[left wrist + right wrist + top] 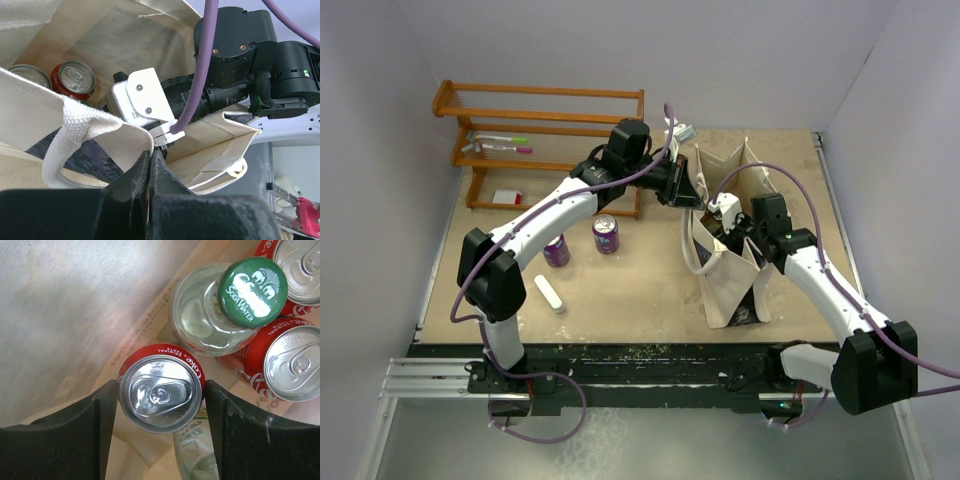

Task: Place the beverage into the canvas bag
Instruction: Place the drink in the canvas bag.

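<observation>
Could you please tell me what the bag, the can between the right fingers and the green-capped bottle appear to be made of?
The canvas bag: woven cream cloth, matte, its weave showing. The red can: likely aluminium, with a shiny silver lid and pull tab. The bottle: clear glass or plastic, undecidable; its green cap looks painted metal.

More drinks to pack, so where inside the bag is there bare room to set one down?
Only left of the red can in the right gripper, against the canvas bag wall. Right of it is crowded: soda water bottle, two more cans.
</observation>
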